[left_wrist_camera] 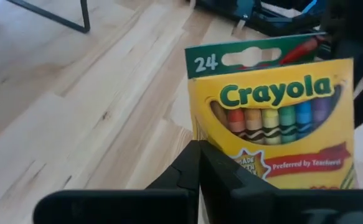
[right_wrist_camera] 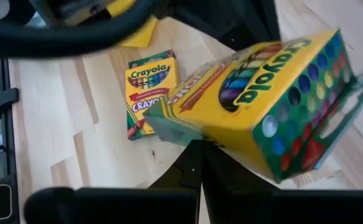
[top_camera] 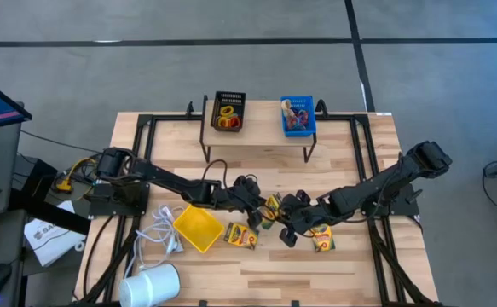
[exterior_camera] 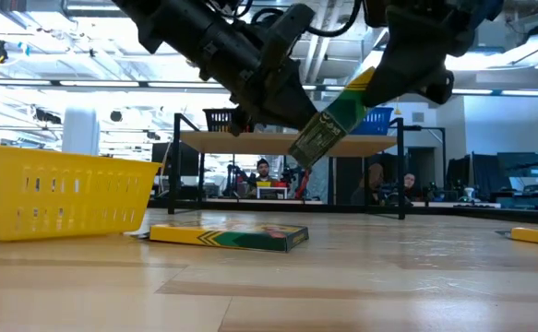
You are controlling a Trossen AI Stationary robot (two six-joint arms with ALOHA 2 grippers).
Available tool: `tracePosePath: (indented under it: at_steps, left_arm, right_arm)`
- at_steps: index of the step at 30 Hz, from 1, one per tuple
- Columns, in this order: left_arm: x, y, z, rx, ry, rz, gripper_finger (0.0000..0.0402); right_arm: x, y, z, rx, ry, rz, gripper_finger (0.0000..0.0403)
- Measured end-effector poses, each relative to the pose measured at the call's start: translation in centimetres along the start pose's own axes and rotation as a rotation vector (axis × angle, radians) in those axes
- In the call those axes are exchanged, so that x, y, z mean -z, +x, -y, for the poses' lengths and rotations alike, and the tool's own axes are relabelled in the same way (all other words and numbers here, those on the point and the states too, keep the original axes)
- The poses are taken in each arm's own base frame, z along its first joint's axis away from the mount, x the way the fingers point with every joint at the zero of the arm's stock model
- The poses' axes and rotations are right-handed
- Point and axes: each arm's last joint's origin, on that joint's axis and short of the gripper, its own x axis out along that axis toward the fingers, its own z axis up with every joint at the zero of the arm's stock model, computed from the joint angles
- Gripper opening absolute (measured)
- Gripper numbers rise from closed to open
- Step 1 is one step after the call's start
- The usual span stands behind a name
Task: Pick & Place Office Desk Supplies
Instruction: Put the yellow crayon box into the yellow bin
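Holding one yellow-and-green cardboard crayon box (exterior_camera: 335,118) up in the air over the middle of the wooden table (top_camera: 350,264), the left gripper (top_camera: 261,211) and the right gripper (top_camera: 289,223) are both squeezed shut on it, so next one must probably let go.

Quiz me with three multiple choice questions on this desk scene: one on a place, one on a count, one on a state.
1. Where is the black bin? A on the raised shelf; B on the floor; C under the table.
2. How many crayon boxes lie flat on the table? A one; B two; C four.
3. The third crayon box is: A lifted and tilted; B on the floor; C flat on the shelf.
A: it stands on the shelf. B: two lie flat. A: it hangs between left tool and right tool.
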Motion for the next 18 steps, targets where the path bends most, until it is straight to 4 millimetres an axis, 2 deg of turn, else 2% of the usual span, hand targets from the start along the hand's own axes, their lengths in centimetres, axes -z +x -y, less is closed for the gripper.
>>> tracePosePath:
  at_steps: [10, 18]
  left_arm:
    - [-1.6, -3.2, 0.7, -0.038, 0.022, 0.020, 0.0000]
    - [-1.2, -3.4, 1.0, -0.066, 0.030, 0.015, 0.0000]
  right_arm:
    - [-0.4, 0.2, 0.0, -0.015, -0.005, 0.038, 0.0000]
    - [-1.0, 0.3, -0.2, -0.067, -0.010, 0.058, 0.0000]
